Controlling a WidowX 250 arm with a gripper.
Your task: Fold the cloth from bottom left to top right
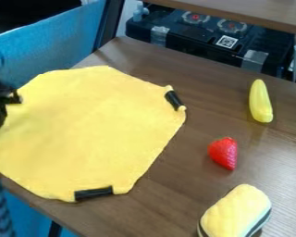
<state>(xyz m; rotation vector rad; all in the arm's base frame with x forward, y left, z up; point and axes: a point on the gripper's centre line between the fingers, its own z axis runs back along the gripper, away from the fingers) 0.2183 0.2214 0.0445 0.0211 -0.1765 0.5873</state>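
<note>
The black gripper (3, 98) is at the left edge of the camera view, beside the upper left side of the yellow cloth (92, 132). It covers a small part of that side, and it is holding the fabric. Spread out mostly flat, the cloth covers the left half of the table. One black strip (174, 100) is at its right corner, another black strip (94, 193) at its bottom edge.
Right of the cloth, a red strawberry (223, 152) and a yellow banana-like toy (260, 101) lie on the brown table (169, 203). A yellow plush piece (236, 213) with dark stripes is at the bottom right. Behind stands a black case (200, 39).
</note>
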